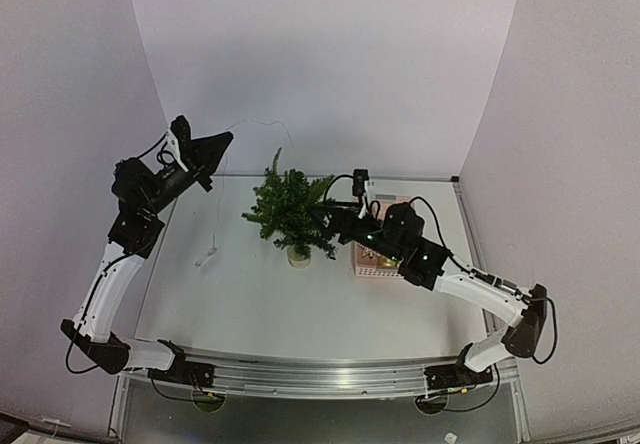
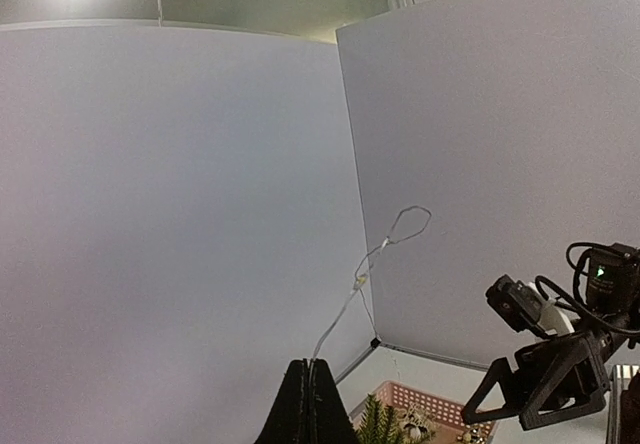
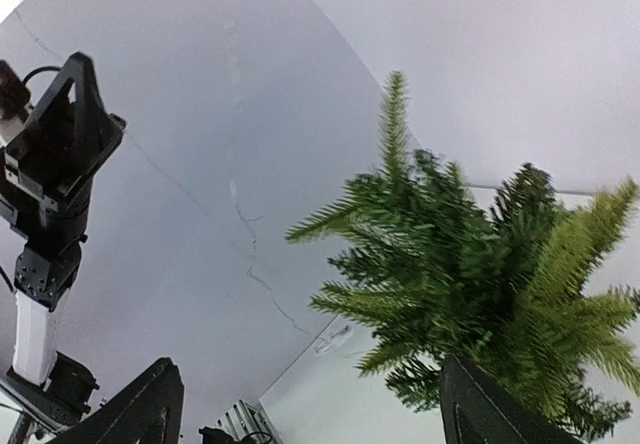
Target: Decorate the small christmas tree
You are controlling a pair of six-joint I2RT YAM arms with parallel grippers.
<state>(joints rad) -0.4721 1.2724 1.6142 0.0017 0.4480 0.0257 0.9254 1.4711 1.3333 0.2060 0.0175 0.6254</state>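
Right end effector [image 3: 307, 369], fingers spread wide, sits low against the outer branches of the small christmas tree [image 1: 290, 207], which stands upright in its pale pot mid-counter [image 1: 250, 294]. A pink basket [image 1: 378, 262] lies behind that arm. Left end effector [image 2: 310, 369], high in the air, is pinched together on a thin wire [image 2: 360, 280] that trails down to the counter.

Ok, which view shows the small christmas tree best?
Top external: the whole small christmas tree stands upright, pot included. Right wrist shows only its branches close up, pot hidden; left wrist catches just a few top sprigs at the bottom edge.
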